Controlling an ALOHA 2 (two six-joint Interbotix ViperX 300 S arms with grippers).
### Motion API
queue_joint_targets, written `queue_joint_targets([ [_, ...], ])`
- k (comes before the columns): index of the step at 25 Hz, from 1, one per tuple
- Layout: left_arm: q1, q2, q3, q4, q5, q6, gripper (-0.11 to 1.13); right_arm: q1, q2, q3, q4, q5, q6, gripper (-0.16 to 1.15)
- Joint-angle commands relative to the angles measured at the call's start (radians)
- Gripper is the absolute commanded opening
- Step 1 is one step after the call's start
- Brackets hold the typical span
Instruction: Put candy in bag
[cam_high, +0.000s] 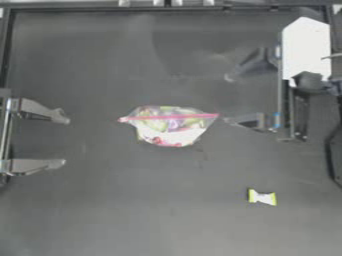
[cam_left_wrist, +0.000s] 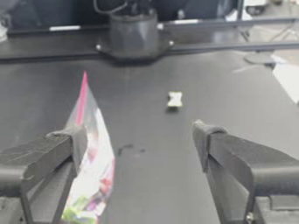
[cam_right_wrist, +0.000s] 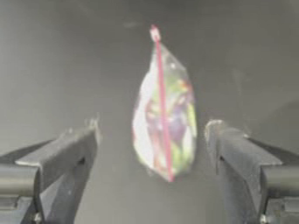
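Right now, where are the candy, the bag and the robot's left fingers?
candy (cam_high: 262, 197): top view, on its white middle.
bag (cam_high: 170, 126): top view, on the clear plastic just under the pink strip.
left gripper (cam_high: 61, 141): top view, in the open gap midway between its two fingers.

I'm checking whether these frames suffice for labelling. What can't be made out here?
- Whether the bag is sealed or open: too blurred in every view.
- The bag's lower part in the left wrist view: hidden behind that arm's own jaw.
- The candy wrapper's markings: too small.
- The left gripper and right gripper arms: cut off by the top view's edges.
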Motion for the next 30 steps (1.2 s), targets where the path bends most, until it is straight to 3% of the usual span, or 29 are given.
queue_joint_targets([
  [1, 0.006, 0.023, -0.008, 0.0, -0.003, -0.002, 1.01, 0.0, 0.063, -0.097, -0.015, 0.06, -0.008, 1.0],
  [19, 0.026, 0.023, 0.014, -0.002, 0.003, -0.002, 1.01, -0.021, 0.407, -0.442, -0.009, 0.293, -0.149, 0.99],
  [30, 0.035, 0.023, 0.017, -0.002, 0.003, -0.002, 1.01, -0.021, 0.561, -0.591, 0.011, 0.322, -0.216, 0.99],
])
